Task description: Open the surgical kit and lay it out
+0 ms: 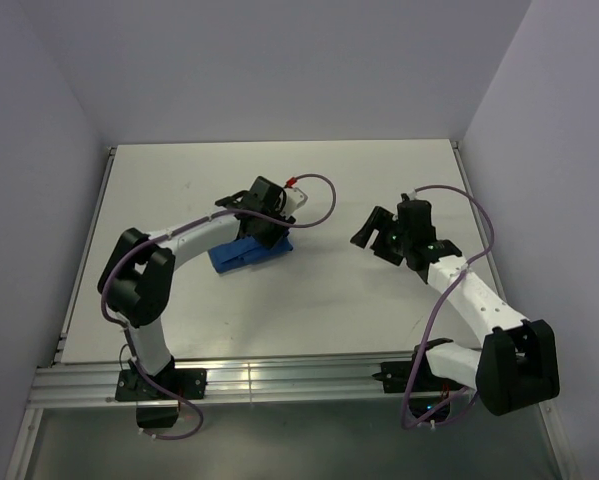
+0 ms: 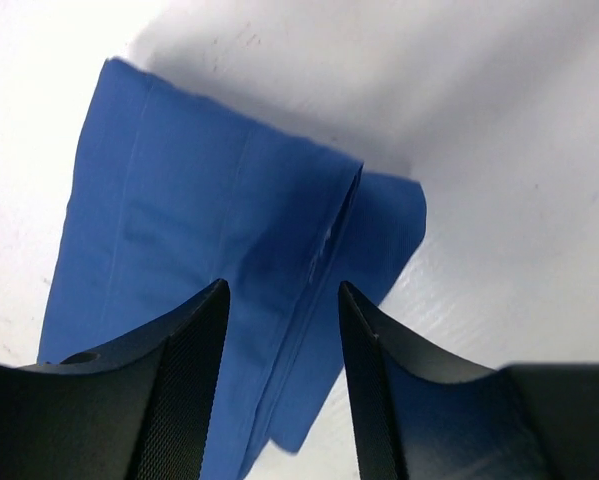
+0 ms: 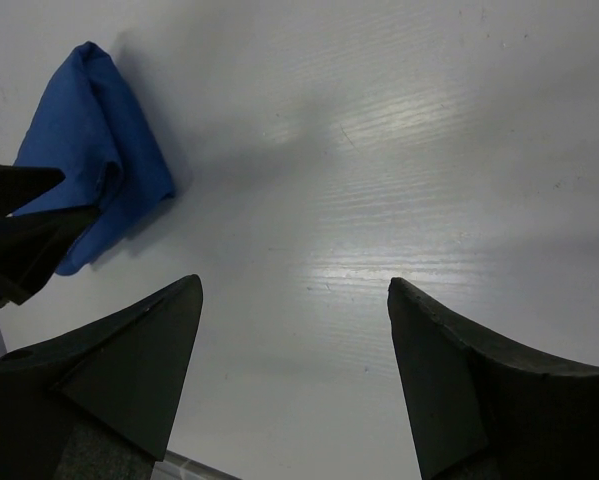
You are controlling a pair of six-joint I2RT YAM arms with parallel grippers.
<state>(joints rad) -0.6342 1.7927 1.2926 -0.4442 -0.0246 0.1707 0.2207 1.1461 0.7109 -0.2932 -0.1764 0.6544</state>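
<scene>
The part-open, empty left end effector (image 2: 284,295) hung over the surgical kit (image 2: 199,230); the wide-open right end effector (image 3: 294,290) stood empty, well right.

Blue cloth wrap (image 1: 241,254): you have one, a single bundle.
Arms: you have two, the left arm (image 1: 194,232) and the right arm (image 1: 471,296).
Grippers: you have two, the left gripper (image 2: 284,292) and the right gripper (image 3: 295,285), with two fingers each.
Purple cables (image 1: 331,200): you see two, one per arm.
Table (image 1: 329,320): one.
</scene>
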